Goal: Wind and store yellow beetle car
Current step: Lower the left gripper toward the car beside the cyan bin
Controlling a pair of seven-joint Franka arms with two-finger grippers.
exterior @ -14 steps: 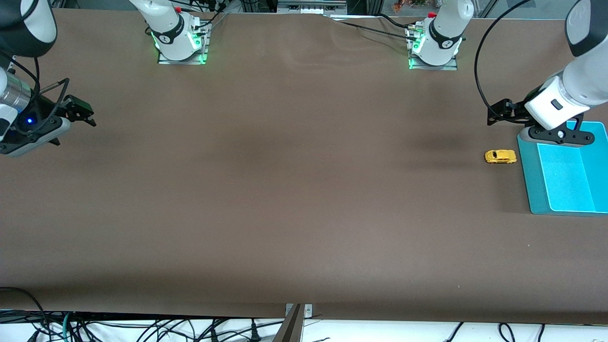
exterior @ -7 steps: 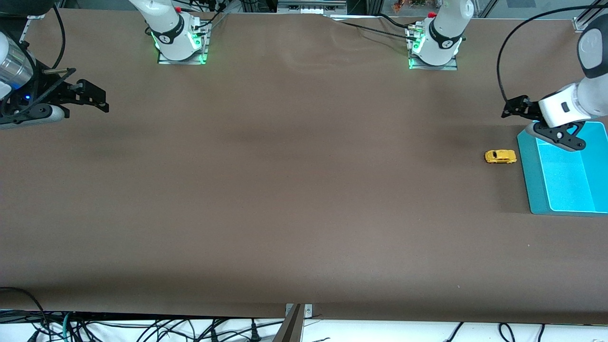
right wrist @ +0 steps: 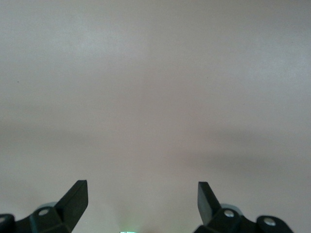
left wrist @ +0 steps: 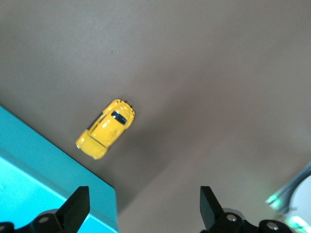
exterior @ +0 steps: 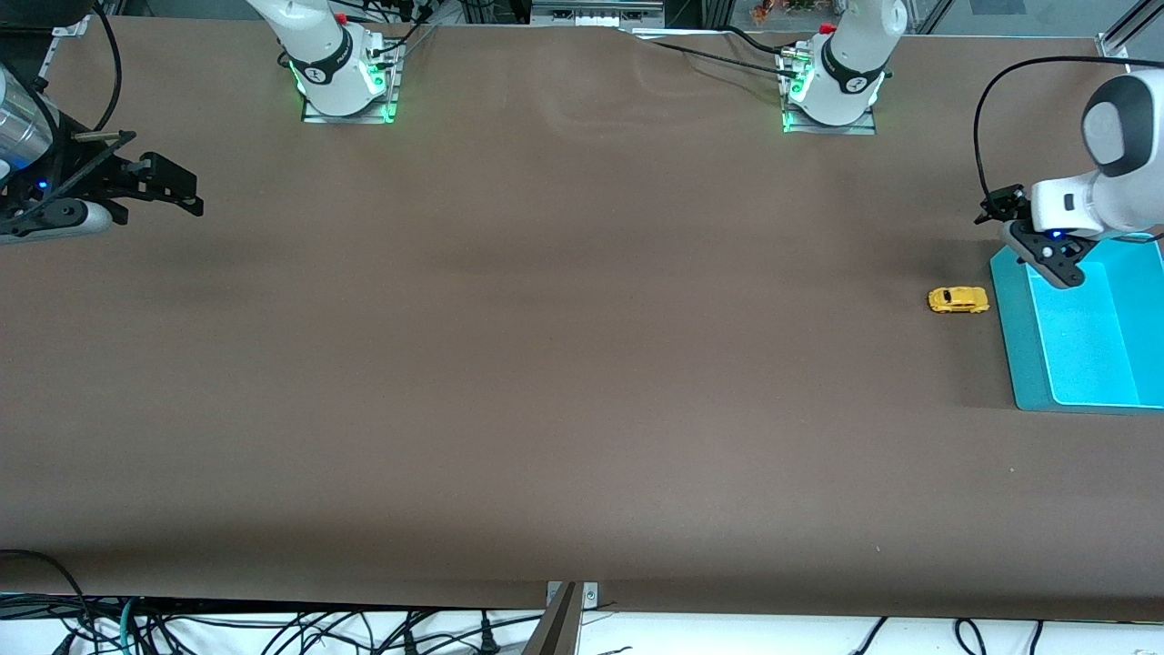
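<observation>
The yellow beetle car [exterior: 958, 300] stands on the brown table beside the teal bin [exterior: 1008, 346], toward the left arm's end. It also shows in the left wrist view [left wrist: 106, 129], next to the bin's wall [left wrist: 48, 165]. My left gripper [exterior: 1000, 202] hangs open and empty over the table by the bin's corner, apart from the car; its jaws stand wide in the left wrist view [left wrist: 144, 208]. My right gripper [exterior: 168, 182] is open and empty over the bare table at the right arm's end, and its own view [right wrist: 141, 204] shows only bare table.
The two arm bases [exterior: 346, 77] [exterior: 832, 86] stand along the table's edge farthest from the front camera. Cables [exterior: 987, 118] loop over the left arm's end. The bin shows nothing inside.
My left gripper has swung toward the left arm's end of the table, over the bin's corner. My right gripper has shifted a little toward the bases. The car has not moved.
</observation>
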